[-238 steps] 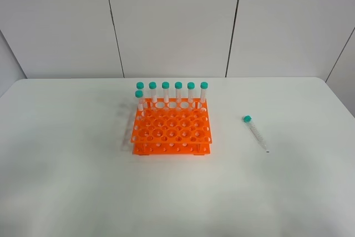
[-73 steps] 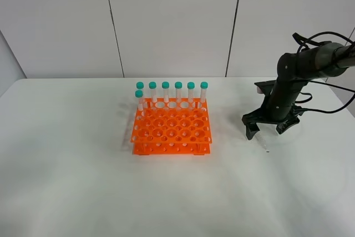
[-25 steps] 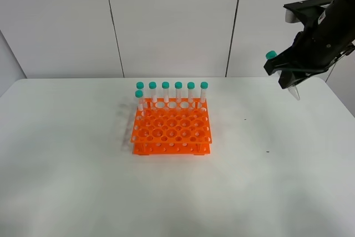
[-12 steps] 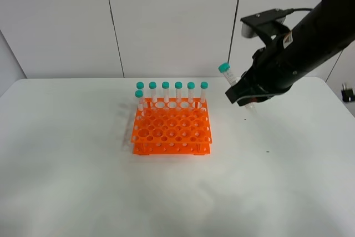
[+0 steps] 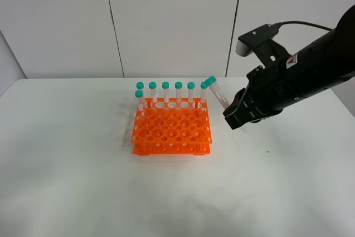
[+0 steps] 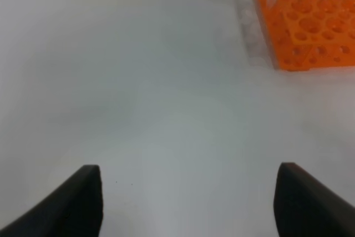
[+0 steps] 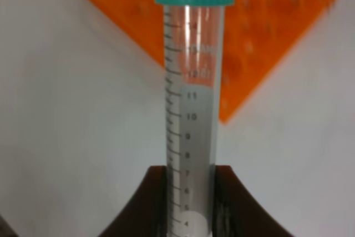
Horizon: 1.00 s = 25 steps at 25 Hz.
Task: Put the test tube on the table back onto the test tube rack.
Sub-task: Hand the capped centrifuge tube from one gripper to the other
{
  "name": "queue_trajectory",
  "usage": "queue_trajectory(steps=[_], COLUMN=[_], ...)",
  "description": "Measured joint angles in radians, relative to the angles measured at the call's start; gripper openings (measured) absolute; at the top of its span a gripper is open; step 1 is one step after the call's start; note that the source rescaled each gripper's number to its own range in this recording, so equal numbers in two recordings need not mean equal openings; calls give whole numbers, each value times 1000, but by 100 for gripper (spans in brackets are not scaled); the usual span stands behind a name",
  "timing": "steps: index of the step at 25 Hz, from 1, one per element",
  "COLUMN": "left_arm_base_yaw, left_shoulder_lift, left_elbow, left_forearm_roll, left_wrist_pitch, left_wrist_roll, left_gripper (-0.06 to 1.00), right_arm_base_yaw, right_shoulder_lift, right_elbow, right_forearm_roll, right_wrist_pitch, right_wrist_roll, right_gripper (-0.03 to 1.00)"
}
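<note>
My right gripper (image 5: 239,117) is shut on the test tube (image 5: 221,97) and holds it tilted in the air just right of the orange test tube rack (image 5: 171,127), with its teal cap (image 5: 211,80) leaning toward the rack's back right corner. In the right wrist view the test tube (image 7: 193,109) stands between the two dark fingers (image 7: 157,203), with the rack (image 7: 272,37) blurred behind it. Several identical capped tubes (image 5: 165,91) stand in the rack's back rows. My left gripper (image 6: 188,198) is open and empty above the white table (image 6: 138,92), with the rack's corner (image 6: 310,23) ahead of it.
The white table (image 5: 83,181) spreads wide around the rack. A grey panelled wall (image 5: 166,20) stands behind it. My right arm (image 5: 299,76) reaches in from the right above the table. My left arm does not show in the exterior high view.
My right gripper picked the test tube up from the table's right side, lifted it high, then carried it left and down to beside the rack. The rack has not moved.
</note>
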Motion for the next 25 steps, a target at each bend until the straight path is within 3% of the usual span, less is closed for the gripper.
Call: queue_trajectory(steps=[9, 13, 21, 25], left_arm_base_yaw=[0, 0, 0, 0], left_shoulder_lift=[29, 211, 645, 833], left_elbow=[-57, -167, -317, -343], left_forearm_roll=[-16, -69, -114, -239], left_wrist_pitch=[-62, -163, -349, -433], left_wrist_roll=[1, 7, 7, 98], left_gripper=[88, 88, 88, 88], right_arm_base_yaw=[0, 0, 0, 0], right_shoulder_lift=[-15, -15, -15, -15], right_elbow=[1, 1, 1, 1], right_forearm_roll=[163, 223, 238, 258], right_wrist_pitch=[-15, -17, -23, -30], right_wrist_roll=[-169, -246, -259, -259], right_gripper=[0, 0, 0, 0])
